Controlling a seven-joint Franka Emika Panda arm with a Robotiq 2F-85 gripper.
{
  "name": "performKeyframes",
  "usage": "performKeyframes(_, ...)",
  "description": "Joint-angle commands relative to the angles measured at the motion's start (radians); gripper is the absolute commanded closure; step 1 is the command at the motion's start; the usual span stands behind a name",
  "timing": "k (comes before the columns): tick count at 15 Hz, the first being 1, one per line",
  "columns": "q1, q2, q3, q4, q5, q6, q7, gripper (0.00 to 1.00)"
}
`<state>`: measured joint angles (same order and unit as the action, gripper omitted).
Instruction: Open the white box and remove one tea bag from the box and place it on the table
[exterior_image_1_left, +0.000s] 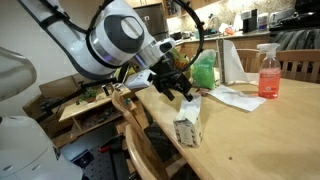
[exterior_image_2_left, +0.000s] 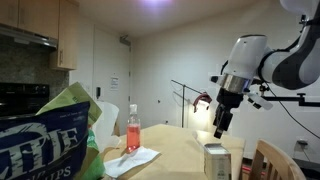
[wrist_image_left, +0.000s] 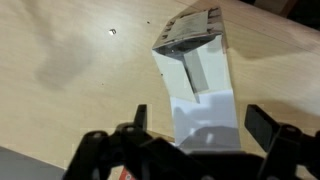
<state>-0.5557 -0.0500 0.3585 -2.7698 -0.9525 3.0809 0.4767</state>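
Observation:
The white box (exterior_image_1_left: 187, 122) stands upright near the table's (exterior_image_1_left: 260, 135) edge, also seen in an exterior view as the box (exterior_image_2_left: 215, 160). My gripper (exterior_image_1_left: 176, 86) hangs open just above it, as the gripper (exterior_image_2_left: 222, 122) also shows. In the wrist view the box (wrist_image_left: 195, 75) lies below and between the spread fingers (wrist_image_left: 262, 124), with nothing held in the gripper (wrist_image_left: 200, 122). A white flap of the box reaches toward the camera, and its printed end points away. No tea bag is visible.
A red spray bottle (exterior_image_1_left: 268, 72), a green bag (exterior_image_1_left: 203, 70) and flat white paper sheets (exterior_image_1_left: 235, 97) lie on the table beyond the box. A wooden chair (exterior_image_1_left: 140, 140) stands at the table's edge. A chips bag (exterior_image_2_left: 50, 140) fills the foreground of an exterior view.

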Motion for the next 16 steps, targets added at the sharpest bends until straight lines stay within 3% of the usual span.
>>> performKeyframes(1, 0.012, -0.072, 0.035, -0.001, -0.029, -0.129, 0.101, 0.00)
performKeyframes(8, 0.003, 0.026, 0.077, 0.104, -0.099, -0.386, 0.235, 0.00)
performKeyframes(16, 0.021, 0.225, 0.069, 0.227, -0.151, -0.473, 0.208, 0.00)
